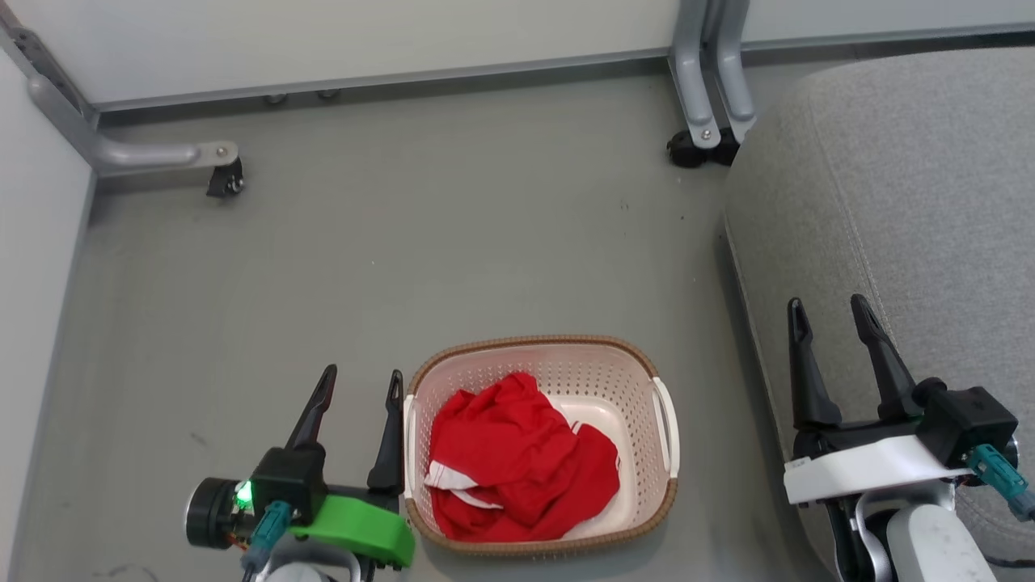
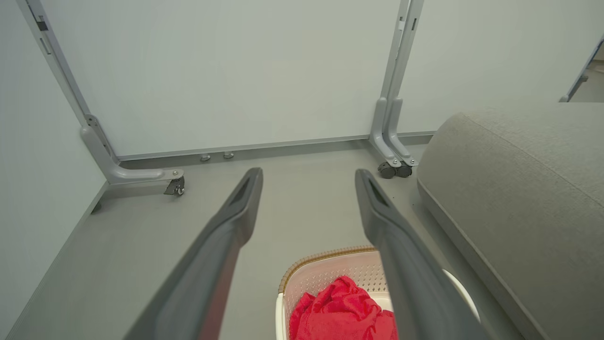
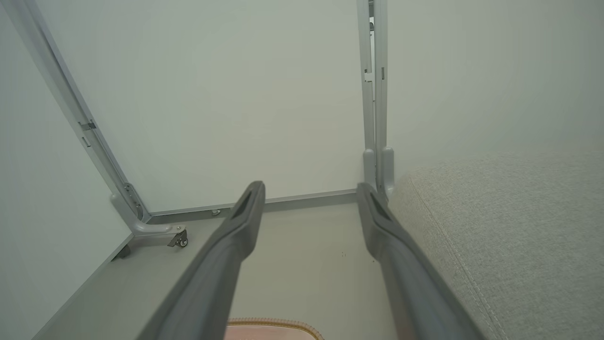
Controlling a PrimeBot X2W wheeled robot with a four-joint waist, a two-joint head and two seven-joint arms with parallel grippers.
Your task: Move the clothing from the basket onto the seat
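Red clothing [image 1: 513,465] with white stripes lies crumpled inside the cream basket [image 1: 623,364] with a brown rim, on the floor at the bottom centre of the head view. In the left wrist view the clothing [image 2: 342,314] and basket [image 2: 325,271] show between and below my fingers. My left gripper [image 1: 361,381] stands open just left of the basket, holding nothing. My right gripper [image 1: 831,309] stands open over the left edge of the grey seat [image 1: 914,202], empty. The seat [image 2: 528,189] fills the right side; the basket rim [image 3: 273,323] peeks in at the bottom of the right wrist view beside the seat [image 3: 509,236].
White partition panels on grey wheeled feet [image 1: 703,141] [image 1: 222,174] close off the back and left. Bare grey floor [image 1: 453,242] lies between the basket and the panels.
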